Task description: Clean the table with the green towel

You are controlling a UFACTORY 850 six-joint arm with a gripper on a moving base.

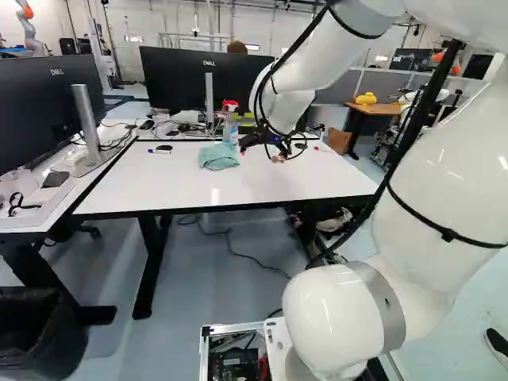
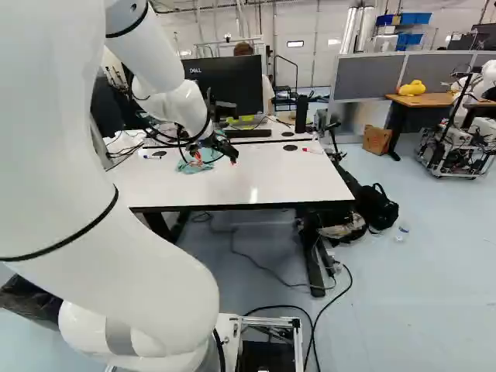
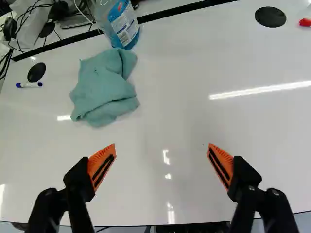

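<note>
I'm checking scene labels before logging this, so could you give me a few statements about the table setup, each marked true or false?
1. The towel lies on the table, near the spray bottle. True.
2. The towel is spread out flat. False: it is bunched up.
3. The end effector is open. True.
4. The spray bottle lies on its side. False: it stands upright.
5. The blue marker is nearer the towel than the red marker is. True.
6. The end effector grips the towel. False: its fingers hold nothing.

The floor (image 2: pixel 438 271) holds a brown box (image 2: pixel 377 140) and black bag (image 2: pixel 378 209).
</note>
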